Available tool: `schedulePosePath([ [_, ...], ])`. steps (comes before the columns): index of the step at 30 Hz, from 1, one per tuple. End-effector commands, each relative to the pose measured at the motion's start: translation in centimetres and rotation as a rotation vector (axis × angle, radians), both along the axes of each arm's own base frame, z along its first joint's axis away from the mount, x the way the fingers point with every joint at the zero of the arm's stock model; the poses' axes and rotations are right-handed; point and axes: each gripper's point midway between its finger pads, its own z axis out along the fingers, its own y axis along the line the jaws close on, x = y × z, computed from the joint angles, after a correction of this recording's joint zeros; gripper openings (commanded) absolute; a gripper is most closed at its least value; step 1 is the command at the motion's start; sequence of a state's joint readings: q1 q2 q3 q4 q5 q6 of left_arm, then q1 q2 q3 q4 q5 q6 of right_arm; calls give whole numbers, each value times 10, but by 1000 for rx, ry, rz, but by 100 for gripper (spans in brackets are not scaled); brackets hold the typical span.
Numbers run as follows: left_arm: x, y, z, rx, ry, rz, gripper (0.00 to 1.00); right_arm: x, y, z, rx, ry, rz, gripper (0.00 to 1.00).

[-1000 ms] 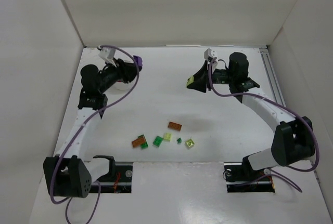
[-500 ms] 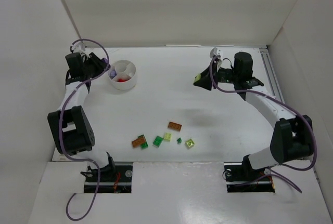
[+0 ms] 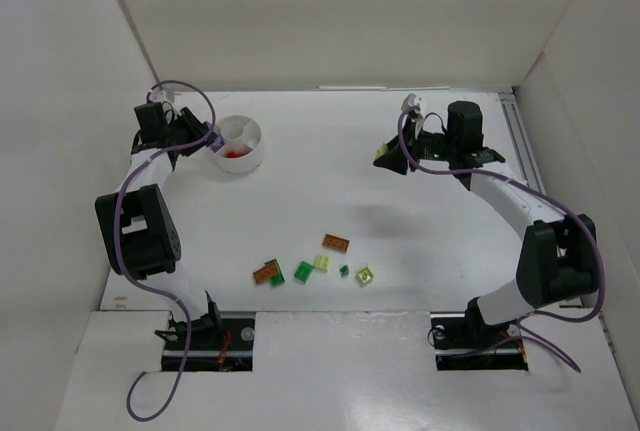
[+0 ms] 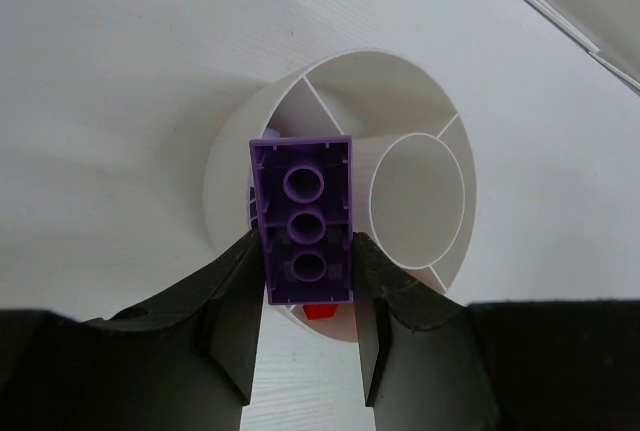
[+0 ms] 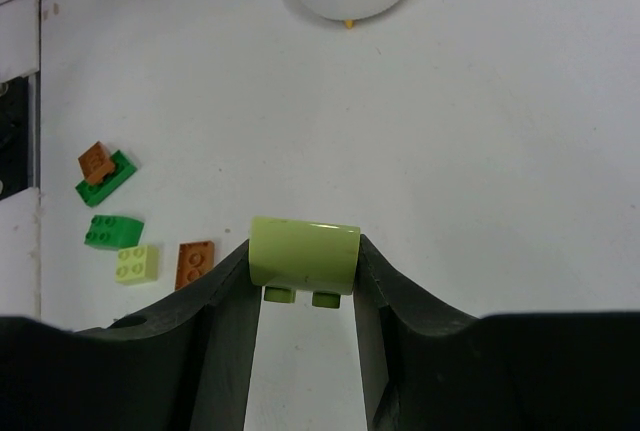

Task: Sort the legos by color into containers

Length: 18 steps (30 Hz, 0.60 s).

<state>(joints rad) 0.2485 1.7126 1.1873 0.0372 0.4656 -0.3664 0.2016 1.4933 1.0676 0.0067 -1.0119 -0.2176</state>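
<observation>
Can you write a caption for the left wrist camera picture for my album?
The left end effector holds a purple brick by the white divided dish, with a red piece inside.

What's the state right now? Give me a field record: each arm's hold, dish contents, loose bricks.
left fingers: shut on a purple brick, held at the edge of the white dish
right fingers: shut on a yellow-green brick, held above the table, well away from the dish
dish contents: a red piece in one wedge; the rest is hard to tell
loose bricks: cluster at the near middle of the table, orange, green and yellow-green, one orange sitting on a green
</observation>
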Motion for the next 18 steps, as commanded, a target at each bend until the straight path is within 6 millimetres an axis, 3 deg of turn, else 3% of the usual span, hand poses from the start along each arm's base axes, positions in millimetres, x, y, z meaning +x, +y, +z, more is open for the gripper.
schedulePosePath([
  [1,9,5,17,40,-43,-15,0,11,-2,16,4,-61,-4,23],
  [2,9,5,17,39,-43,-15,8,11,-2,16,4,-61,-4,23],
  [6,7,2,12,33,-31,-36,26,10,-2,14,0,-61,-3,24],
  [10,6,2,16,45,-42,-41,31,10,-2,14,0,-61,-3,24],
  [18,4,-6,32,49,-79,-74,55,12,-2,11,-5,-60,-1,24],
])
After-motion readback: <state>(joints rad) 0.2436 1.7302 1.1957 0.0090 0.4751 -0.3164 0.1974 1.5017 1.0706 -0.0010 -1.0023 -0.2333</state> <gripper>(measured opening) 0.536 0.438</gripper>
